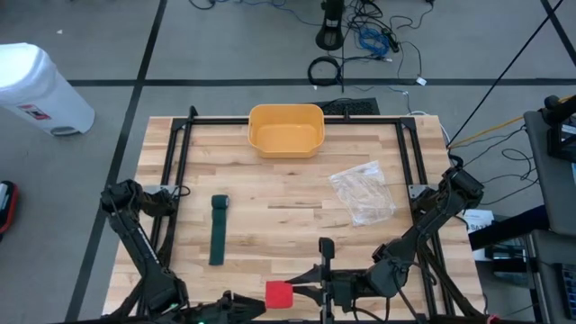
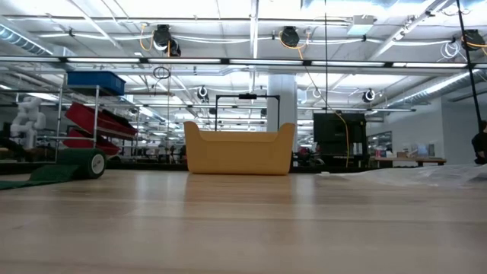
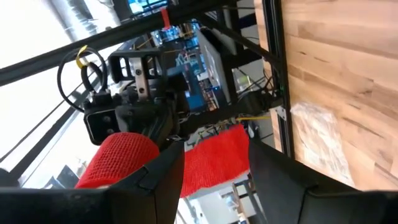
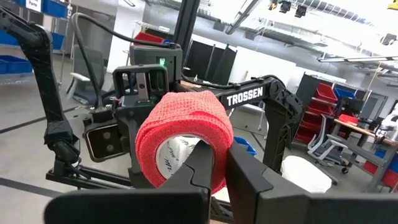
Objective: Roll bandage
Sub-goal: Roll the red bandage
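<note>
Both arms met at the near edge of the wooden tabletop (image 1: 288, 216), low in the overhead view. Between them sat the red bandage roll (image 1: 279, 293), held off the front edge of the tabletop rather than lying on it. The left tool (image 1: 256, 301) came in from the left side and gripped the roll; in its own wrist view the red bandage roll (image 3: 115, 160) lay against one dark finger, with a loose red tail of bandage (image 3: 214, 158) hanging beside it, so this tool stood fairly wide, closed on the roll's body. The right tool (image 1: 306, 292) faced it from the other side. In the right wrist view its fingers (image 4: 205, 165) stood narrow, pinched together on the rim of the red bandage roll (image 4: 183, 127), whose white cardboard core showed at the centre.

Elsewhere on the tabletop, a dark green bandage (image 1: 218, 229) lay partly unrolled in a straight strip on the left half, well apart from both tools. In the level view it showed as a small green roll (image 2: 84, 164) with its strip trailing away. A yellow bin (image 1: 286, 129) stood at the far edge, in the middle. A crumpled clear plastic bag (image 1: 363, 192) lay on the right half, between the bin and the right arm.
</note>
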Motion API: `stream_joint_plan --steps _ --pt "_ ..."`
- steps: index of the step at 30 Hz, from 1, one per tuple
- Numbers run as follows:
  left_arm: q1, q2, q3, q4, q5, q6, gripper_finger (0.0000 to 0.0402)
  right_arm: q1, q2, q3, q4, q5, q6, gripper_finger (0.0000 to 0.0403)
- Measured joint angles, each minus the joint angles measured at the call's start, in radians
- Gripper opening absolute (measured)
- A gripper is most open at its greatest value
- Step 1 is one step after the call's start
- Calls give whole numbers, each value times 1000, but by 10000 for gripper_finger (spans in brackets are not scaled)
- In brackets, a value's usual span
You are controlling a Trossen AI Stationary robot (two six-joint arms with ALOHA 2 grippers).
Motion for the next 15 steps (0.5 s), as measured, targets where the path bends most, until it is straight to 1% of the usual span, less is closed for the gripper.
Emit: stream_joint_plan --steps 15 --pt "14 -2 0 -1 -7 -2 185 14 1 0 9 -3 1 20"
